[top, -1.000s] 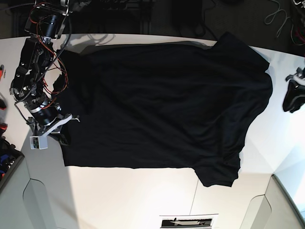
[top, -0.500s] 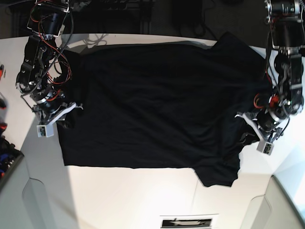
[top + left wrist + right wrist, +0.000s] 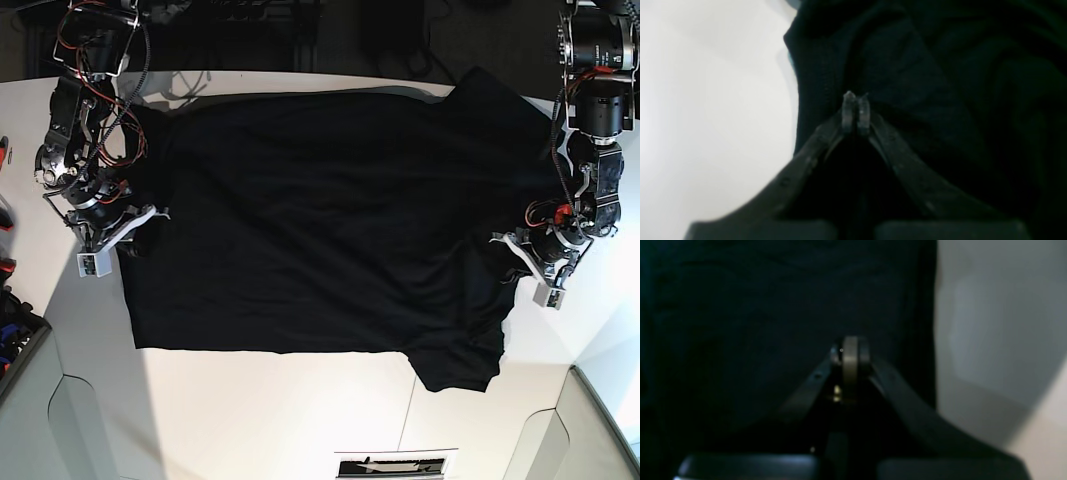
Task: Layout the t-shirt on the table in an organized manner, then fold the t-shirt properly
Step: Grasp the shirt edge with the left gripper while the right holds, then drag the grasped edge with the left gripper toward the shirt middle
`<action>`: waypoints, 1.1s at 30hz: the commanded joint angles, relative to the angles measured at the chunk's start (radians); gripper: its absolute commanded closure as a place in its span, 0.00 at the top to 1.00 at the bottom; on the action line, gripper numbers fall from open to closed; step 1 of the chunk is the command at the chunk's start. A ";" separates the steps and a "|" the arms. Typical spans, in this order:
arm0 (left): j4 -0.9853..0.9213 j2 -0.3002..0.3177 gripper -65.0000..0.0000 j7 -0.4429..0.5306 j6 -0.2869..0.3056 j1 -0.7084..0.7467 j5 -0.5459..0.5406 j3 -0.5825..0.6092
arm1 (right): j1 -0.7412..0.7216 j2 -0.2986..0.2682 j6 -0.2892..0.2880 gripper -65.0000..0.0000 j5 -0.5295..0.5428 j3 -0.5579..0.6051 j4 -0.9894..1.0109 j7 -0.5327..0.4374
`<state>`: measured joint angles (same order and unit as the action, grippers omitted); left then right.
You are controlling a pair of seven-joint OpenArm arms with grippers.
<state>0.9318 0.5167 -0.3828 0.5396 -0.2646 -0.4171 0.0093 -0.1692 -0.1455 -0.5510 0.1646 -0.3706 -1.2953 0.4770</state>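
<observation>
A very large white table (image 3: pixel 250 410) fills the overhead view, and on it lies the black t-shirt (image 3: pixel 330 220), spread nearly flat and taking up most of the middle. One sleeve juts toward the lower right of that view, another toward the upper right, and the cloth near the right edge is gathered into soft folds.

What has changed in the last second: the left arm, absent from the shirt a moment ago, has swung in over the shirt's right edge as seen from above, and its jaws have gone from roughly half open to closed. The right arm has stayed at the opposite edge and shifted only slightly. This suggests both ends of the shirt are now pinched, probably ready for a lift or a pull to straighten it.

The left gripper (image 3: pixel 856 111) has its two fingertips pressed together, with dark fabric bunched around them just inside the shirt's edge; it appears to be pinching the cloth. The right gripper (image 3: pixel 850 355) is likewise closed, tips meeting over black fabric close to the shirt's straight edge. Whether cloth is truly caught between them cannot be told from the blurred view.
</observation>
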 commanded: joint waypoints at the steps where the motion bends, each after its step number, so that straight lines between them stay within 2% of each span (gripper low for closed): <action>1: -0.005 0.027 0.00 -0.044 -0.023 -0.009 0.037 -0.002 | -0.018 -0.021 -0.003 0.00 0.020 -0.001 -0.013 -0.004; 6: -0.005 0.053 0.00 -0.040 -0.039 -0.010 0.037 -0.002 | -0.010 -0.026 -0.003 0.00 0.063 -0.001 -0.013 0.084; 9: -0.005 0.053 0.00 -0.039 -0.087 -0.018 0.045 -0.002 | 0.014 -0.027 -0.002 0.00 0.078 -0.001 -0.013 0.082; 14: -0.005 0.048 0.00 -0.029 -0.096 -0.044 0.067 -0.002 | 0.064 -0.035 -0.002 0.00 0.125 -0.002 -0.018 0.080; 20: -0.005 0.048 0.00 0.031 -0.147 -0.058 0.097 -0.002 | 0.140 -0.042 -0.004 0.00 0.197 -0.002 -0.038 0.089; 27: -0.006 -0.003 0.00 0.024 -0.155 -0.100 0.125 -0.002 | 0.239 -0.037 -0.008 0.00 0.293 -0.002 -0.169 0.105; 33: -0.005 -0.018 0.00 0.014 -0.151 -0.116 0.114 -0.002 | 0.255 -0.035 -0.004 0.00 0.289 -0.002 -0.296 0.095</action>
<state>0.9134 0.4797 -0.3782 0.3862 -0.3492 -0.2962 0.0120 0.1017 -0.1692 -0.5537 0.4370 -0.3706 -1.5719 0.6025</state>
